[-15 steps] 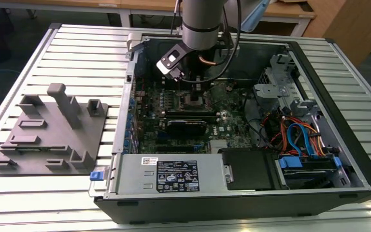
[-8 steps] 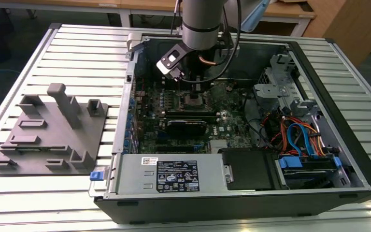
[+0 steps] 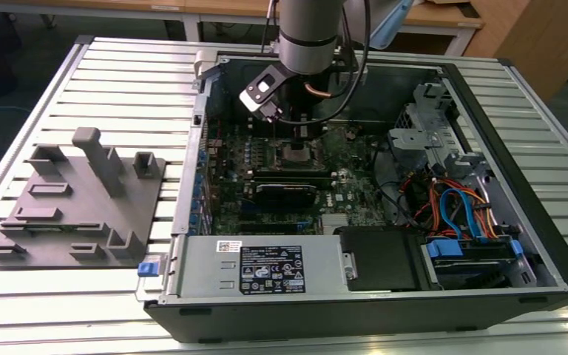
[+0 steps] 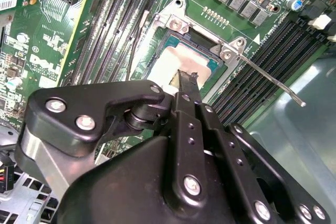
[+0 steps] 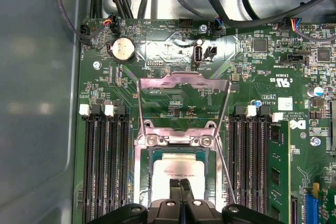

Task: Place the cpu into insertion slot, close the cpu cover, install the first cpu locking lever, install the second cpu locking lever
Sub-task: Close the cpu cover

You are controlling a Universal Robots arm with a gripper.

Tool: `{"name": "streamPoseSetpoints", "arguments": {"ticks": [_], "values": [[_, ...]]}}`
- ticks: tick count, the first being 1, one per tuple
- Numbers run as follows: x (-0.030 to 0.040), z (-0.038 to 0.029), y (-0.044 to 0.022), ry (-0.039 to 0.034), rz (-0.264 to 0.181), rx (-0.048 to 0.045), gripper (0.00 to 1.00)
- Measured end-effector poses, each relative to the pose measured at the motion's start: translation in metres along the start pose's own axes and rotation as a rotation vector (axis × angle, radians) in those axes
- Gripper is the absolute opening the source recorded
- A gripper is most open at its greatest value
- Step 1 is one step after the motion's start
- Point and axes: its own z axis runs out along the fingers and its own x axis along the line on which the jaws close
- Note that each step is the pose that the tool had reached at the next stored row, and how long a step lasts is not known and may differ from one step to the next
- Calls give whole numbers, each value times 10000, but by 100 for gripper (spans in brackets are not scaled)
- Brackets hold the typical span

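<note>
The cpu (image 5: 178,174) lies flat in the insertion slot (image 5: 143,182), its silver-grey top facing up; it also shows in the second wrist view (image 4: 176,61). My gripper (image 5: 181,186) is shut, fingertips (image 4: 187,78) together and resting on or just over the chip's top with nothing between them. The cpu cover (image 5: 184,81) stands open, hinged up behind the slot, and the board shows through its cut-out. One thin locking lever (image 4: 273,80) sticks out free beside the slot. In the exterior view my gripper (image 3: 300,137) reaches down into the open case over the slot (image 3: 297,154).
Black memory slots (image 5: 105,166) flank the socket, with one module (image 5: 275,171) fitted. A coin battery (image 5: 122,51) and cables lie beyond the cover. A grey fixture (image 3: 77,200) is on the exterior view's left; the power supply (image 3: 264,266) and drive cage (image 3: 461,214) crowd the case.
</note>
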Motion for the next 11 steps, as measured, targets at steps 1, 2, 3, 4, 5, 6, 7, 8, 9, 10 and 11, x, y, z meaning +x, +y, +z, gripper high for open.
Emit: {"name": "streamPoseSetpoints", "arguments": {"ticks": [1, 2, 3, 4, 5, 6, 7, 8, 9, 10, 11], "values": [[0, 0, 0, 2, 0, -2, 10], [0, -1, 0, 3, 0, -2, 10], [0, -2, 0, 3, 0, -2, 10], [0, -5, 0, 2, 0, -2, 10], [0, -7, 0, 1, 0, -1, 10], [0, -9, 0, 1, 0, -1, 10], [0, -11, 0, 3, 0, -2, 10], [0, -13, 1, 3, 0, -2, 10], [0, -16, 1, 3, 0, -2, 10], [0, -18, 1, 3, 0, -2, 10], [0, -19, 1, 3, 0, -2, 10]]}}
